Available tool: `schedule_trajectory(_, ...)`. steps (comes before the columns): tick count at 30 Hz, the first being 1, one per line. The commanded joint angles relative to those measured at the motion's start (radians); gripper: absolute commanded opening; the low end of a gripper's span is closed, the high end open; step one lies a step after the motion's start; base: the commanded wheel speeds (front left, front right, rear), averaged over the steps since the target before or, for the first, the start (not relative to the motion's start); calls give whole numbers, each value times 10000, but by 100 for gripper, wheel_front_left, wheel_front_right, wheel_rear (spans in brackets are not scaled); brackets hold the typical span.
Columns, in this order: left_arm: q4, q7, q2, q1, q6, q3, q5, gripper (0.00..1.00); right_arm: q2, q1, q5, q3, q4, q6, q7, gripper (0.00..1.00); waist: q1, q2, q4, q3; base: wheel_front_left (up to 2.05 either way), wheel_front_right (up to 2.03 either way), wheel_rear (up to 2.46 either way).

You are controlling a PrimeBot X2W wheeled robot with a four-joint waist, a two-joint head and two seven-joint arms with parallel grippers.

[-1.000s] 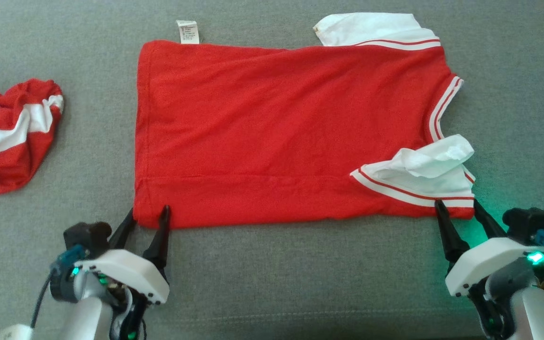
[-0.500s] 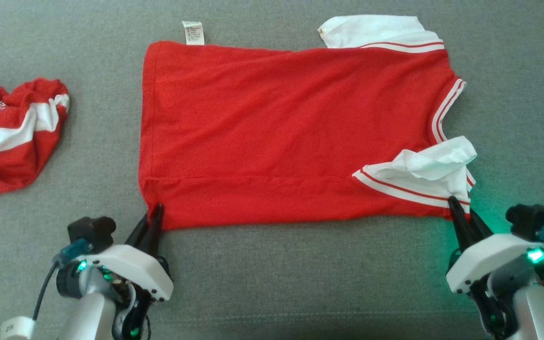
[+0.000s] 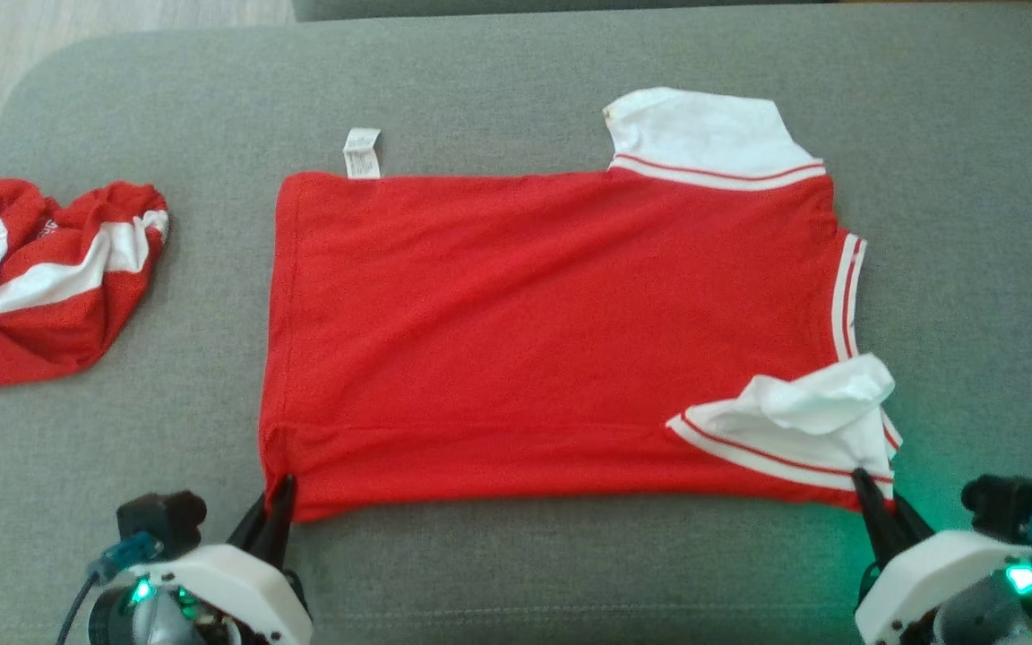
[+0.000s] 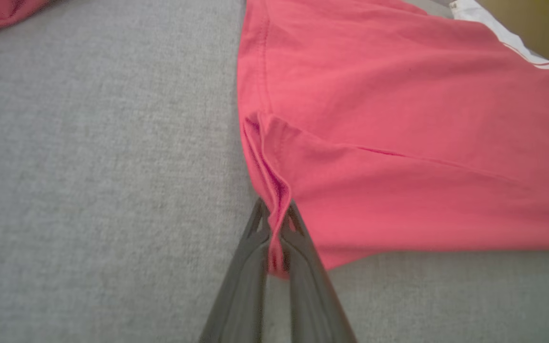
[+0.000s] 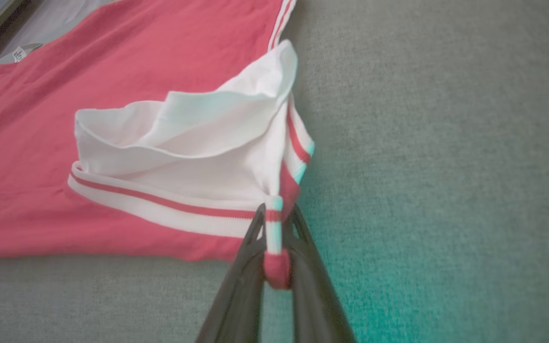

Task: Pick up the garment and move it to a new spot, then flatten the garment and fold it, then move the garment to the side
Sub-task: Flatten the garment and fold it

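Red shirt flat on grey cushion, left gripper pinching its near hem corner, right gripper pinching its near sleeve corner

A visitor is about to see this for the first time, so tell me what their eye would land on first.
First, the red T-shirt with white sleeves, spread flat across the middle of the grey cushion. The left gripper pinches its near hem corner, and the right gripper pinches it at the near sleeve. A second red-and-white garment lies crumpled at the far left.
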Motion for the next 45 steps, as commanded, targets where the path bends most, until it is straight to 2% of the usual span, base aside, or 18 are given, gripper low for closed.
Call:
schedule_trajectory(1,-340,39,288,-112,157,420,-18,0,-87,9,65,102,-389,-9,48,0,0,0,26,-53,0,0,0)
schedule_trajectory(4,-519,155,283,17,252,392,-34,0,-47,172,96,88,-484,-9,96,0,0,0,46,-100,0,0,0)
schedule_trajectory(5,-554,199,300,50,288,377,-16,0,-26,224,117,88,-507,-9,122,7,0,0,46,-112,0,0,0)
schedule_trajectory(6,-562,275,308,85,332,352,1,52,-1,270,144,96,-533,-9,159,40,0,0,39,-126,0,0,0)
schedule_trajectory(7,-564,372,327,114,367,300,42,100,18,293,150,102,-596,-9,126,81,0,0,28,-139,0,0,0)
schedule_trajectory(8,-589,419,352,131,413,267,93,100,35,313,114,78,-646,-9,87,100,0,0,12,-153,0,0,0)
schedule_trajectory(13,-908,114,395,149,836,294,449,100,90,231,-140,-3,-1056,-9,-415,100,0,0,-26,-217,0,0,0)
schedule_trajectory(18,-1846,-726,420,55,1483,365,1102,100,-55,-216,-655,79,-1990,-9,-1361,100,0,0,-80,-334,0,0,0)
schedule_trajectory(24,-3056,-1322,442,-181,1842,381,1529,100,-136,-843,-940,207,-3134,-9,-1595,100,0,0,-138,-512,0,0,0)
schedule_trajectory(30,-3841,-1302,531,-252,1974,228,1806,100,-64,-1011,-1051,185,-3639,-9,-1428,100,0,0,-170,-568,0,0,0)
schedule_trajectory(38,-4034,-1212,607,-252,2020,160,1831,100,34,-1040,-1024,190,-3638,-9,-1445,100,0,0,-213,-400,0,0,0)
schedule_trajectory(41,-3951,-1183,606,-396,1961,119,1770,100,61,-1083,-1029,155,-3645,-9,-1488,100,0,0,-200,-236,0,0,0)
schedule_trajectory(45,-3751,-1207,598,-1031,1664,-59,1678,100,108,-1099,-1044,5,-3680,-9,-1586,100,0,0,-91,140,0,0,0)
